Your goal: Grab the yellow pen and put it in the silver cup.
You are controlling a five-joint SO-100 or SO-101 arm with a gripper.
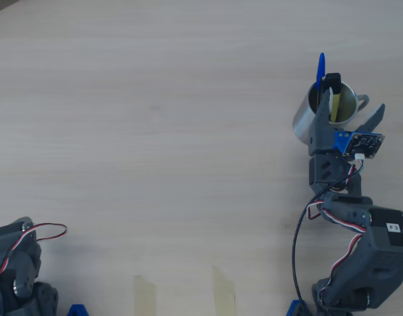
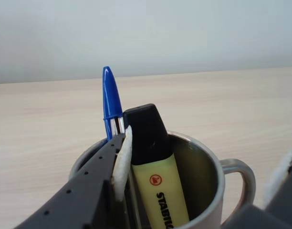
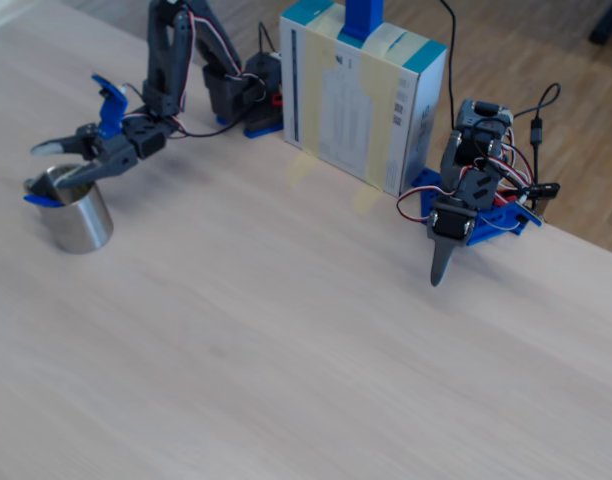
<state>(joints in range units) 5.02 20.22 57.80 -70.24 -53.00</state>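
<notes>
The yellow highlighter (image 2: pixel 158 186) stands inside the silver cup (image 2: pixel 210 191), black cap up, leaning against the rim next to a blue ballpoint pen (image 2: pixel 111 102) that also sits in the cup. In the overhead view the cup (image 1: pixel 305 124) is near the desk's right edge, closer to the far edge than the near one, and its loop handle points toward the right edge.

The gripper (image 1: pixel 354 105) is spread open over the cup. One finger (image 2: pixel 88 191) dips inside the rim and lies against the highlighter's left side. The other finger (image 1: pixel 373 118) is out beyond the handle, well clear. So the highlighter is released, resting on the cup bottom and wall, not held. Whether the inner pad (image 2: pixel 122 162) presses on the barrel or only touches it is hard to tell from the wrist view.

Judgement: the placement is done and only the arm's pull-out is left. The inner finger should lift straight up so it does not drag the highlighter or tip the cup.

A second, idle arm (image 3: pixel 471 215) sits at the other end of the same desk edge, beside a cardboard box (image 3: pixel 361 95).
</notes>
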